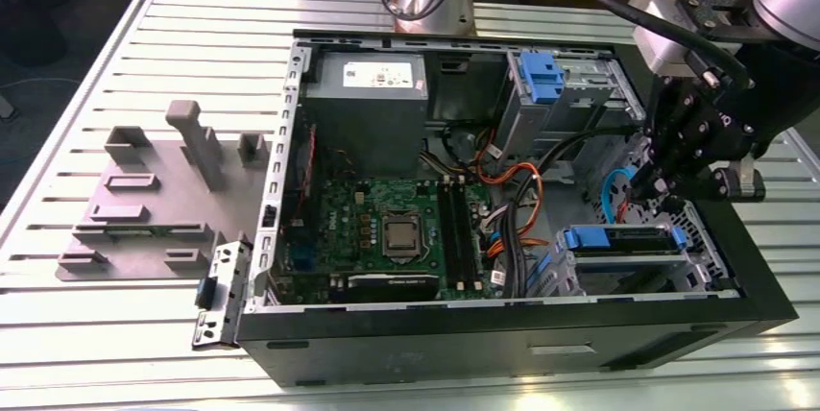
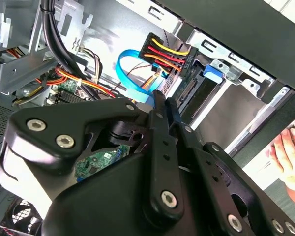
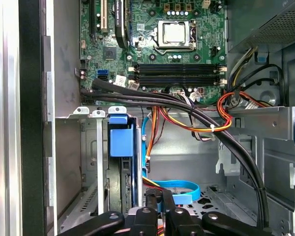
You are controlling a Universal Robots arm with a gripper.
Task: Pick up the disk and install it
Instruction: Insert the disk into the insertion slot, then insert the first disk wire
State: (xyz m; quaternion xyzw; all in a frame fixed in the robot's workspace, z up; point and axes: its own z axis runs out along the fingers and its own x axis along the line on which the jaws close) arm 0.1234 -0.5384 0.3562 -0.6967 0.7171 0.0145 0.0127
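The disk lay flat in the sheet-metal drive cage at the corner of the computer case nearest the camera on the exterior view's right. It seemed already seated between the cage rails. Its long axis ran along the case's near edge, and its blue end tab faced the middle of the case. The gripper hung inside the case just beside that cage, on the side away from the near edge. The tab end of the disk was therefore close beside its tips rather than beneath them. The two slim black fingers stood closed together or almost so, with nothing between them. The disk showed a dull silver-grey shell in a glossy blue plastic frame, and the cage around it was bare perforated steel. A flat blue ribbon cable curled right at the fingertips, and red, yellow and orange wires ran to a black plug near the tab. Farther along sat the green motherboard, the grey power supply box and a second blue bracket in the far bay. The case rested on a ribbed aluminium table.
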